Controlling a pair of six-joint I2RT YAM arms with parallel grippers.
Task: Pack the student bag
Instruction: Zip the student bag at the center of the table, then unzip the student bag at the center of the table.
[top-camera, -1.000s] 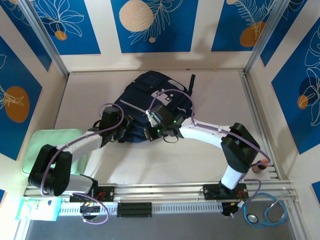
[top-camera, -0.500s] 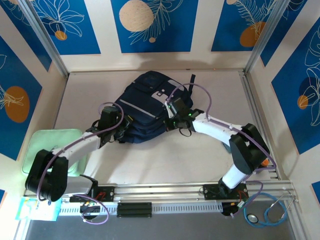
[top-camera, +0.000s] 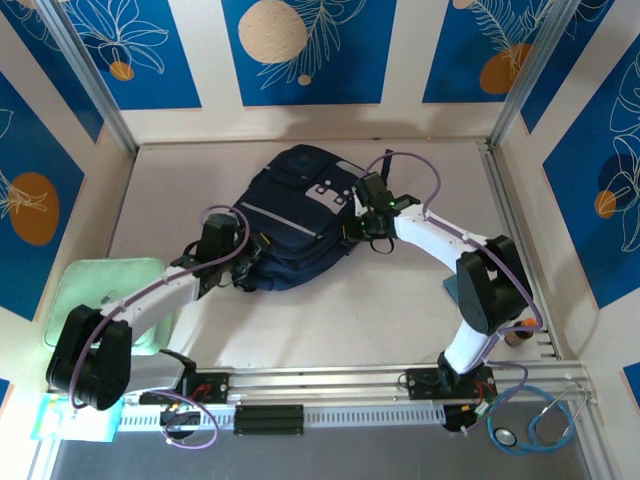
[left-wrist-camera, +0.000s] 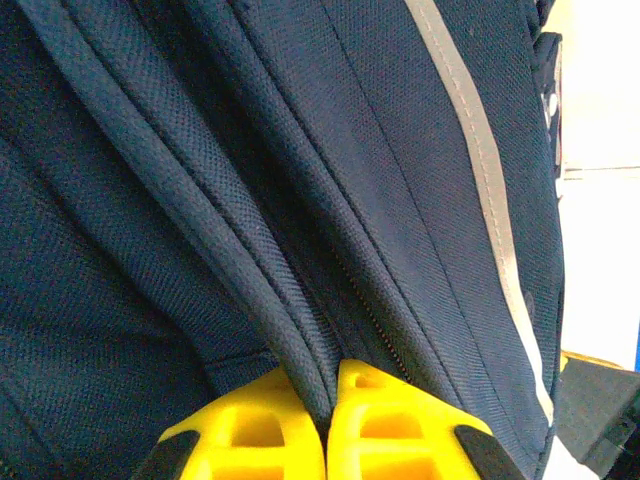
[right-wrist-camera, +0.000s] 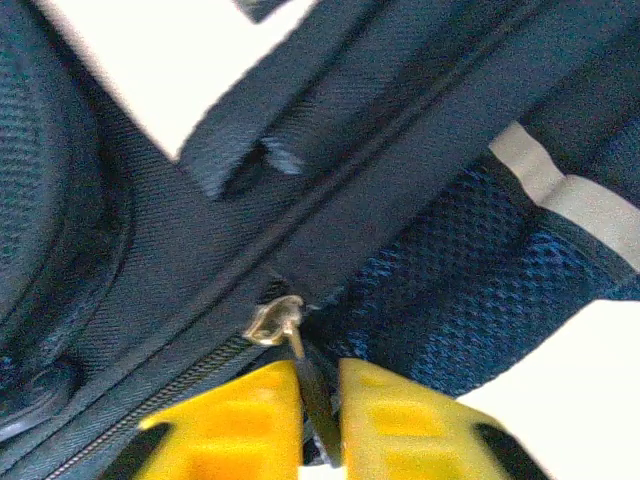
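Navy bag lies mid-way on the worktop, with bare room nearside. My left end effector is clamped on its seam. The right end effector straddles the zipper pull; I cannot tell if it grips.

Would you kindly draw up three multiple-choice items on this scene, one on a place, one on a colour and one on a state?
1. Where does the large dark navy fabric backpack lie?
A. flat on the pale table
B. on the floor
C. hung on the wall

2. What colour are the fingers of the left gripper?
A. red
B. yellow
C. white

3. How is the left gripper?
A. wide open
B. holding a book
C. shut on a fold of the backpack

Answers:
1 A: the top view shows it lying on the table.
2 B: the left wrist view shows yellow plastic.
3 C: a fabric ridge sits pinched between the closed fingers.
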